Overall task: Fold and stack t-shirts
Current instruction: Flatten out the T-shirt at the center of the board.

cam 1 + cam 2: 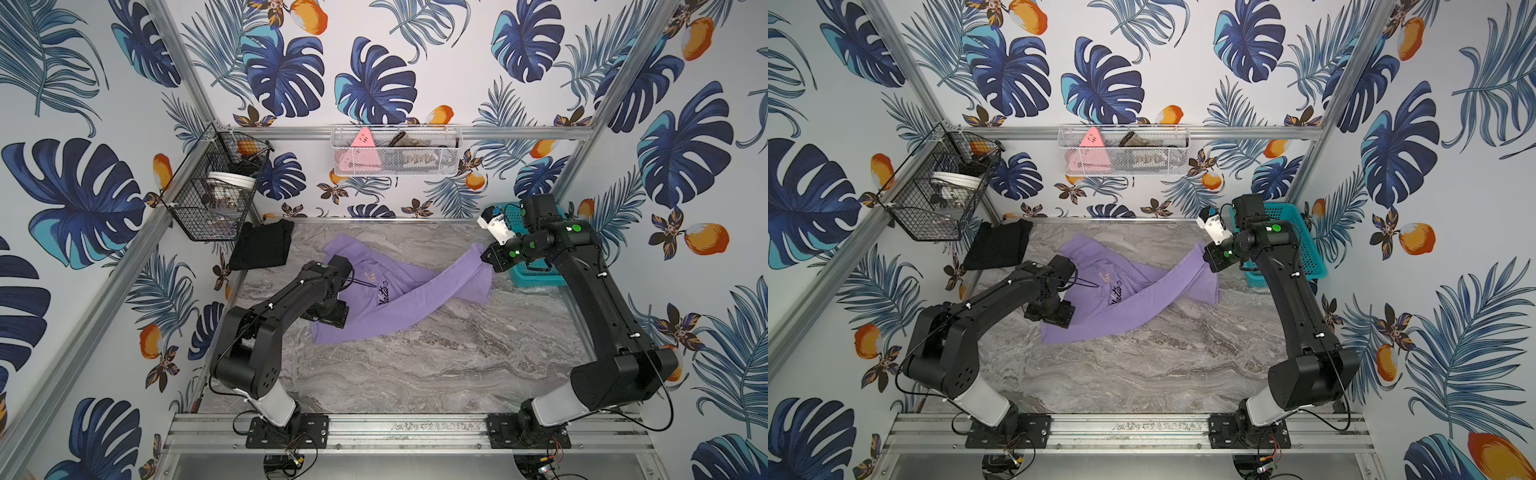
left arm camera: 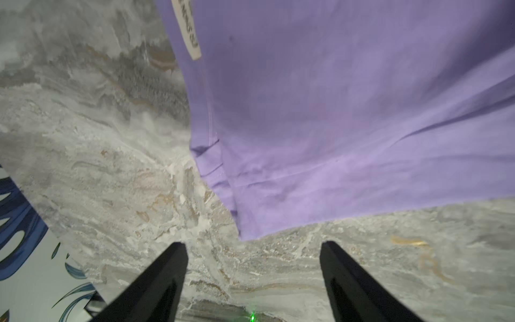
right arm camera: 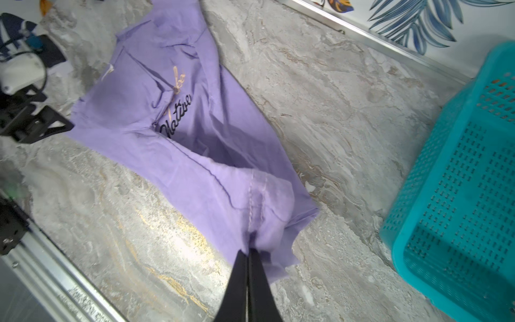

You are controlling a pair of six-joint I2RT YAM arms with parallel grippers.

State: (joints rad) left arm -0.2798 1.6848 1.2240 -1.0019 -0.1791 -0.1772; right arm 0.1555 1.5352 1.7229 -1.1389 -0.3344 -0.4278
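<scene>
With the right gripper [image 3: 248, 252] clamping a raised corner of the lavender-purple collared shirt [image 3: 172, 156], the left gripper [image 2: 252, 246], jaws spread wide, should pinch the nearby hem corner squarely.

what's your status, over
Right gripper shut on purple shirt, edge lifted. Left gripper open, empty, by shirt's corner. Black shirt folded at back. Teal basket close to right gripper.

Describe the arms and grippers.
The left arm and right arm are matte black with pale grey base sleeves and thin black cables held by white ties; the right shows green dots. The left gripper and right gripper each have two slim, tapered black fingers.
</scene>
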